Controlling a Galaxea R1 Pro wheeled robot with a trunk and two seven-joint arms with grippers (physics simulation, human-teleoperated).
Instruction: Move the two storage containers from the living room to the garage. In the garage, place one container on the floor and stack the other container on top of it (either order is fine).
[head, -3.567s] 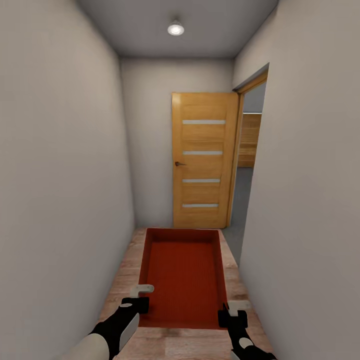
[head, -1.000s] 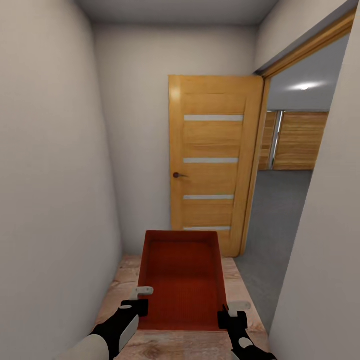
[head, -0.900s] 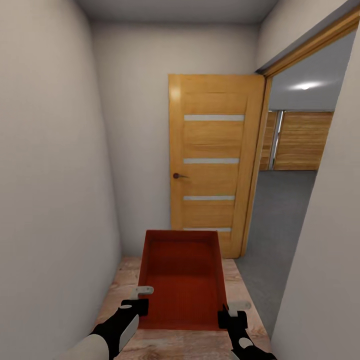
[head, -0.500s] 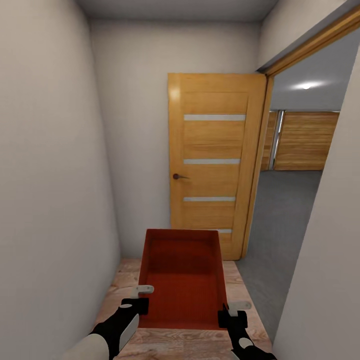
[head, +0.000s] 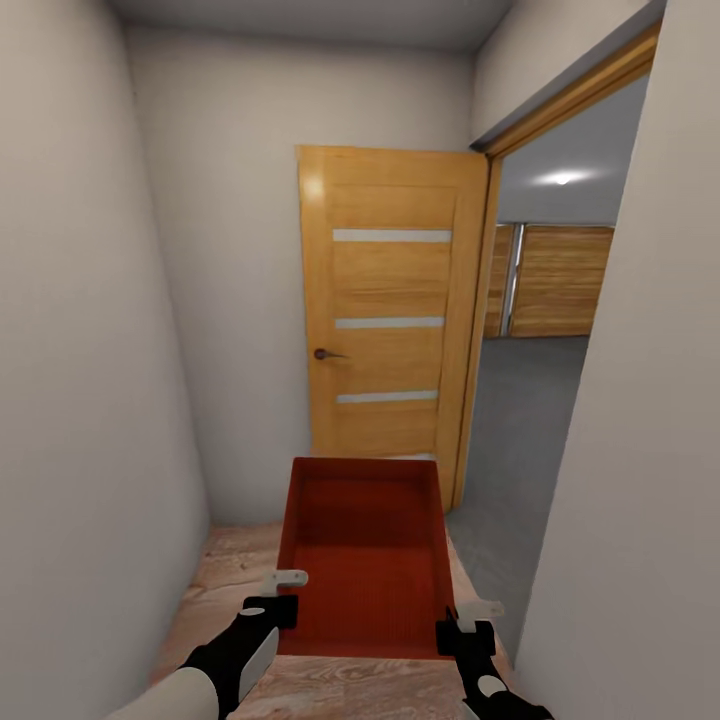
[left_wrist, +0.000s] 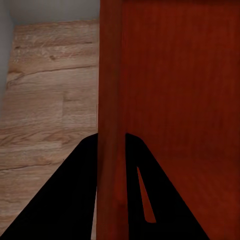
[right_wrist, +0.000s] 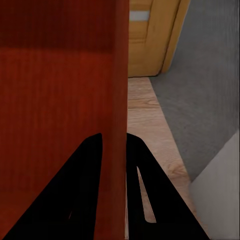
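We carry storage container (head: 365, 550) low before wooden door (head: 390, 320), garage floor (head: 520, 420) just right of door. Left gripper (head: 285, 592) and right gripper (head: 462, 618) clamp opposite thin side walls. Likely light, flexy; we favour rim grips.

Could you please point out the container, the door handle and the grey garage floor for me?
container (head: 365, 560): head view, on its inner bottom.
door handle (head: 326, 354): head view, on the dark knob.
garage floor (head: 520, 420): head view, on the grey surface past the doorway.
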